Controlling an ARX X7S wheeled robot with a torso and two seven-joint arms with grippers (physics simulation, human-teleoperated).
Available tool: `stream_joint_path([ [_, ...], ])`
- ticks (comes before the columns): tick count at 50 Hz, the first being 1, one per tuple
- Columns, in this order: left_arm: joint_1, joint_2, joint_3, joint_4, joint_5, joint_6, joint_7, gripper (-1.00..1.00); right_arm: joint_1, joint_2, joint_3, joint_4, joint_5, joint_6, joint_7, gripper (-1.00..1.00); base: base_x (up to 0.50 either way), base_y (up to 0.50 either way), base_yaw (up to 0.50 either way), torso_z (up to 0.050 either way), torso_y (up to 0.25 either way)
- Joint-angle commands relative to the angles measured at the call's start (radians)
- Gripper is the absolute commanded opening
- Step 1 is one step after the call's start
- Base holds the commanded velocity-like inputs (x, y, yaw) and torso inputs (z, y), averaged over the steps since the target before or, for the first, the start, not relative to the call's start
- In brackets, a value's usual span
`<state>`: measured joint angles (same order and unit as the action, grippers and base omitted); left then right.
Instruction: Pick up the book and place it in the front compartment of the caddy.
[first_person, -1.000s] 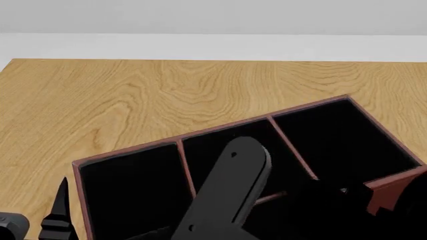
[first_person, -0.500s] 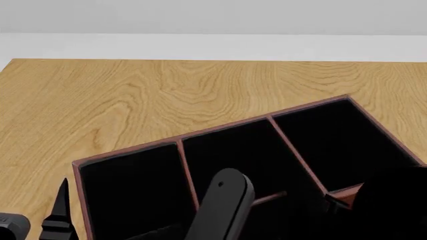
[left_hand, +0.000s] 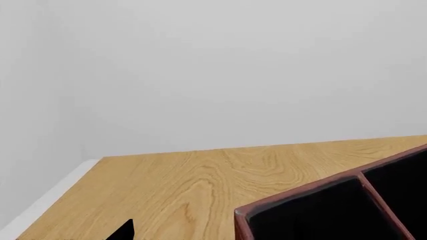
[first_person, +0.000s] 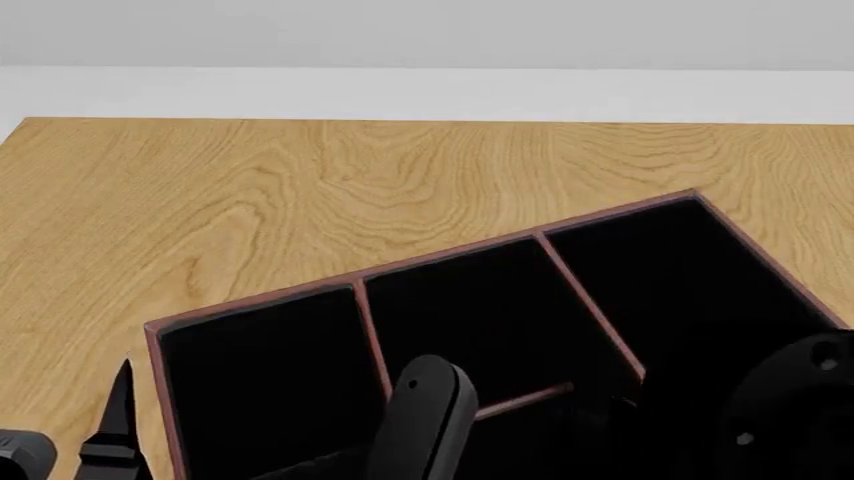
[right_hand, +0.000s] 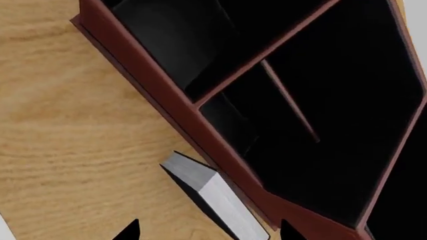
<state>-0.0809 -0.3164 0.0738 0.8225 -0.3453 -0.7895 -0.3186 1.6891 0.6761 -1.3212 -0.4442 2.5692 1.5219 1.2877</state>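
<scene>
A pale wooden table with flowing grain fills most of the head view, ending at a white strip and a plain grey wall behind it; the left wrist view shows the same tabletop running up to a bare light wall. At the near left edge of the head view the left gripper shows only as a dark, pointed finger beside the box, and whether it is spread or pressed together cannot be told. To its right sits the caddy, a large dark-red box turned at an angle on the table, its black inside split by thin red-edged dividers into several cells; every cell that shows looks bare, though dark arm links cover the nearest ones. In the right wrist view the book, a thin slab with a pale grey page edge, lies on the wood just beside the caddy's outer red wall, outside the box. The right gripper hangs over it with its two dark fingertips spread apart on either side of the book, not closed on it.
</scene>
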Motion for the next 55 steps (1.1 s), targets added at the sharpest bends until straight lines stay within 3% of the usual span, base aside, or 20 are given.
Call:
stream_joint_path([
  [1,0.008,0.011,-0.023,-0.003,0.001,0.024,0.034,1.00,-0.043,-0.036,0.026,0.020,-0.114,0.037,-0.086,1.00,0.00,0.00,0.00,0.000,0.000],
  [55,0.006,-0.006,-0.009,-0.004,-0.015,0.029,0.010,1.00,-0.072,-0.036,-0.059,0.027,-0.563,0.026,-0.511,1.00,0.00,0.00,0.00,0.000,0.000],
])
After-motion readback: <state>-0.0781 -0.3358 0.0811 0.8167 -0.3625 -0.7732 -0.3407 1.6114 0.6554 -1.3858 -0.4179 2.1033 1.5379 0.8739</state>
